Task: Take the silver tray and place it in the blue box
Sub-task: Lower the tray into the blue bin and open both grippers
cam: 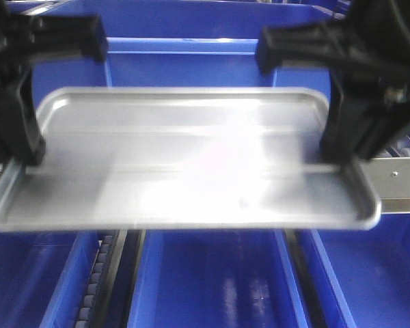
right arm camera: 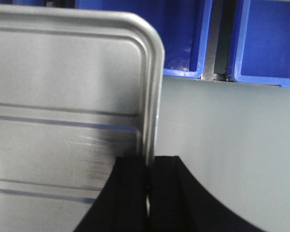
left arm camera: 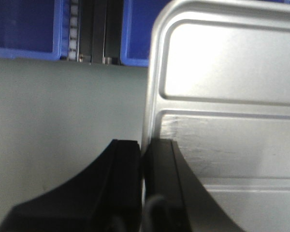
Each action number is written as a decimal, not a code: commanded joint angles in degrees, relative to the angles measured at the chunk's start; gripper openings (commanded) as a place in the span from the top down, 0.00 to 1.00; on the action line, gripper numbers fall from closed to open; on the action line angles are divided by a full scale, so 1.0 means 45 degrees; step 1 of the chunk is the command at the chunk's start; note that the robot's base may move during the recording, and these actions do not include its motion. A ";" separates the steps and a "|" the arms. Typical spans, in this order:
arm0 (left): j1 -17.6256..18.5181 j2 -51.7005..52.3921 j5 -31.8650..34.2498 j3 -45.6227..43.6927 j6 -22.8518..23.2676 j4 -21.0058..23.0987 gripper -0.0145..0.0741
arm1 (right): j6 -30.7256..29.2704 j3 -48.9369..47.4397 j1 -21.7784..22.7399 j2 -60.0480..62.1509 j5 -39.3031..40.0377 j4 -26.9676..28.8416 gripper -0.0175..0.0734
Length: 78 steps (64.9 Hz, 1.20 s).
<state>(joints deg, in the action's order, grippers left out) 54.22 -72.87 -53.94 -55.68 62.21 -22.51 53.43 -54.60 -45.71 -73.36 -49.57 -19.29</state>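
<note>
Exterior front-facing view: silver tray held in the air by both short ends, roughly level, near long edge dipping slightly toward the camera. Somewhat blurred, with strong glare across the centre panel.

Left wrist-mounted view: left pincer clenched on the tray's left rim, 1 finger outside the lip and 1 on the inner face. Right wrist-mounted view: right pincer likewise clamped on the right rim, near the middle of that short side. No gap visible between pads and metal at either end.

Position: above and in front of several blue crates, not yet inside any. Blue box taken to be the open crate at upper centre, beyond the tray's far edge; cannot tell for certain which crate is meant. Grey surface seen beneath both tray ends in the wrist views. Roller track noted between crates.

Handling, as judgement: thin sheet metal, so probably light, and stiff enough to span 2 grips; no sag seen. Polished finish likely slippery against the pads, with the raised lip the only real purchase. Hard rather than fragile, though liable to dent or clatter if dropped. Best hold judged to be the present one: the mid-point of each short rim, opposite one another, both arms moving in step to avoid twisting a rim free.
</note>
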 commanded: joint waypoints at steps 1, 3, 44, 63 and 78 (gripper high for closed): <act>-0.0054 0.0344 0.0165 -0.1319 -0.0743 -0.0697 0.85 | -0.0286 -0.1361 0.0203 0.0380 -0.0064 -0.0712 0.75; -0.0135 0.0344 0.0230 -0.1551 -0.0938 -0.0697 0.85 | -0.0384 -0.1697 0.0309 0.0369 -0.0064 -0.0729 0.75; -0.5429 -0.4200 0.3116 -0.9768 -0.9214 0.4497 0.85 | -0.5643 -1.0812 0.4081 -0.4348 0.1457 0.2500 0.75; -0.6121 -0.5909 0.5117 -1.0395 -0.9214 0.4390 0.85 | -0.5658 -1.1880 0.4817 -0.6530 0.3068 0.2487 0.75; -0.6183 -0.6581 0.5273 -1.0395 -0.9214 0.3924 0.85 | -0.5658 -1.1880 0.4862 -0.6947 0.3073 0.2360 0.75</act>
<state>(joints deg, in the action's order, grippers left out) 25.07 -104.81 -37.98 -100.08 20.80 -8.54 28.56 -105.49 -22.66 -107.90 -43.96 -12.69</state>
